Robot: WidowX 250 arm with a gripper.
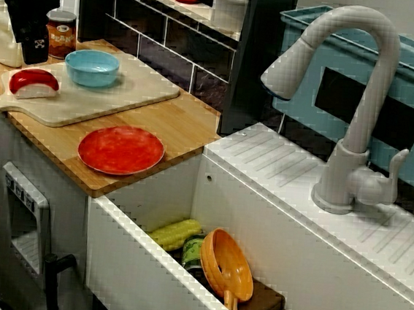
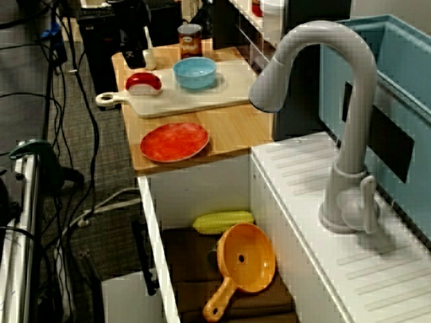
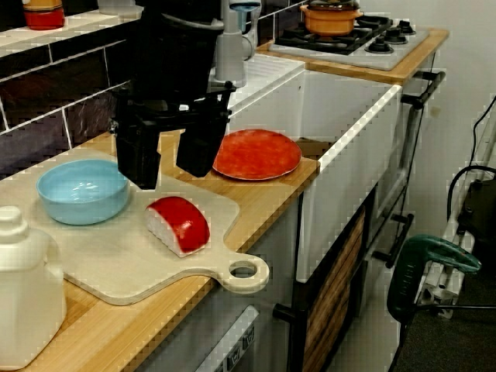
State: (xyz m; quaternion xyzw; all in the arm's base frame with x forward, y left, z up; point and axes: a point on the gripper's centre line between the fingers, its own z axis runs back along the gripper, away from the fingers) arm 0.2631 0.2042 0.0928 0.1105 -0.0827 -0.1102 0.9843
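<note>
The red-and-white piece (image 3: 178,223) lies rounded side up on the pale cutting board (image 3: 132,260), near the board's handle end and just beside the blue bowl (image 3: 83,190). In the view along the counter, your gripper (image 3: 170,177) hangs upright just above the piece with its black fingers (image 3: 142,159) pointing straight down. The jaws stand apart with nothing between them. The fingertips do not touch the board.

The bowl sits on the same board, and its inside is bare blue. The red plate (image 3: 256,153) rests flat on the wooden counter, off the board and toward the sink (image 2: 151,222). In the view from above the sink, a corn cob (image 2: 223,221) lies at the basin's back end, and an orange pan (image 2: 246,259) lies tilted beside it. The view from the sink's front shows a green can (image 1: 192,252) between the two. A jar (image 1: 60,35) and a white bottle (image 1: 2,33) stand behind the board near the gripper.
</note>
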